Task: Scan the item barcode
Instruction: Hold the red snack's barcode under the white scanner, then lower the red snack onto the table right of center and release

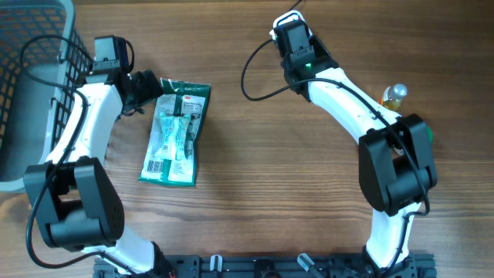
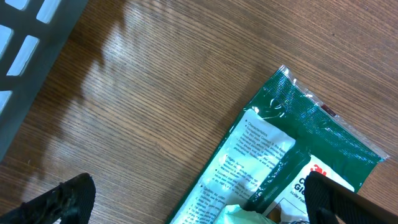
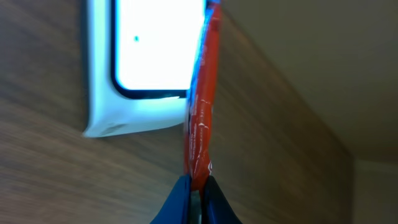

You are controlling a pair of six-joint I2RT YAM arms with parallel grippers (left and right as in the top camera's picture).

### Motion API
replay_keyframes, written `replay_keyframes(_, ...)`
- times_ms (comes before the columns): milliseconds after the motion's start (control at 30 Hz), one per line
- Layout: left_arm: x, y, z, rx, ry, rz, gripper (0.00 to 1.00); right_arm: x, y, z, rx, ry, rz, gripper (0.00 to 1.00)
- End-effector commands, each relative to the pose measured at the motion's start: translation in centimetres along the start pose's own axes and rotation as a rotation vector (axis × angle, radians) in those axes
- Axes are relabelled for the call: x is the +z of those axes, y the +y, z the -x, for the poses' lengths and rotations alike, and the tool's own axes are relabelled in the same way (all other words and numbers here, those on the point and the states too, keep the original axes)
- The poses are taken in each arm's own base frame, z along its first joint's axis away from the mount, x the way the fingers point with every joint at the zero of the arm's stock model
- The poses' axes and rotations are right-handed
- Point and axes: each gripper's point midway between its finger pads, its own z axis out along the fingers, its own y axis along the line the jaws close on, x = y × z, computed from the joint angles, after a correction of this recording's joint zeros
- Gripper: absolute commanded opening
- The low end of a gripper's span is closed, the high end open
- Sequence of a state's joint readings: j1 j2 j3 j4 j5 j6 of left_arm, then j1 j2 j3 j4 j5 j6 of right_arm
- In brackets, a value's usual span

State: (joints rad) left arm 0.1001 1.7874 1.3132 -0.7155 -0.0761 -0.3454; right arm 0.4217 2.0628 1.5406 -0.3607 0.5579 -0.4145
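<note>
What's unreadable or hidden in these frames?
Barcode on the green packet: overhead, too small to read; beyond the left wrist view's bottom edge.
White device: right wrist, blurred, cropped by top edge.
Red strip in the right jaws: edge-on, blurred, unidentifiable.
Small bottle: overhead, partly behind the right arm.

The left arm [image 1: 77, 127] rises from the near edge and bends inward at the wrist. Its left gripper [image 1: 148, 94] points down, jaws spread wide, with the dark fingers [image 2: 65, 200] far apart. The right arm [image 1: 347, 96] stretches forward and inward, and its right gripper [image 3: 196, 186] is pinched tight on a thin red strip [image 3: 202, 93].
</note>
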Motion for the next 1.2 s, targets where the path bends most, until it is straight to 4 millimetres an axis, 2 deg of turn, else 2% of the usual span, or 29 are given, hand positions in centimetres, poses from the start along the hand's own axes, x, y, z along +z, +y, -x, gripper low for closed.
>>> replay_keyframes(0,-0.7,-0.1,0.7,-0.007,-0.022,-0.016,1.00,0.5,3.3,0.1,-0.034,-0.020,0.136,0.04)
replay_keyframes(200,-0.7,-0.1,0.7,-0.007,-0.022,-0.016,1.00,0.5,3.4,-0.2,-0.036,-0.011,0.150,0.04)
replay_keyframes(233,-0.7,-0.1,0.7,-0.007,-0.022,-0.016,1.00,0.5,3.2,-0.2,-0.031,-0.009,0.135,0.04)
replay_keyframes(300,-0.7,-0.1,0.7,-0.007,-0.022,-0.016,1.00,-0.2,1.4,0.1,0.018,-0.006,0.068,0.04)
replay_keyframes(367,-0.7,-0.1,0.7,-0.007,-0.022,-0.016,1.00,-1.9,-0.7,0.8,0.089,-0.024,0.023,0.04)
replay_keyframes(500,-0.7,-0.1,0.7,-0.007,-0.022,-0.016,1.00,-7.1,-4.5,1.7,0.233,-0.082,0.022,0.04)
replay_keyframes(567,-0.7,-0.1,0.7,-0.007,-0.022,-0.016,1.00,-9.8,-5.5,1.2,0.296,-0.086,0.065,0.04)
replay_keyframes(633,-0.7,-0.1,0.7,-0.007,-0.022,-0.016,1.00,-12.0,-5.5,0.1,0.356,-0.067,0.146,0.04)
replay_keyframes(733,-0.7,-0.1,0.7,-0.007,-0.022,-0.016,1.00,-14.3,-4.4,-2.7,0.455,0.025,0.295,0.04)
replay_keyframes(900,-0.7,-0.1,0.7,-0.007,-0.022,-0.016,1.00,-16.6,0.6,-8.2,0.587,0.304,0.607,0.04)
replay_keyframes(967,-0.7,-0.1,0.7,-0.007,-0.022,-0.016,1.00,-16.8,2.8,-10.2,0.614,0.398,0.678,0.04)
replay_keyframes(1167,-0.7,-0.1,0.7,-0.007,-0.022,-0.016,1.00,-14.7,7.0,-15.2,0.733,0.578,0.655,0.04)
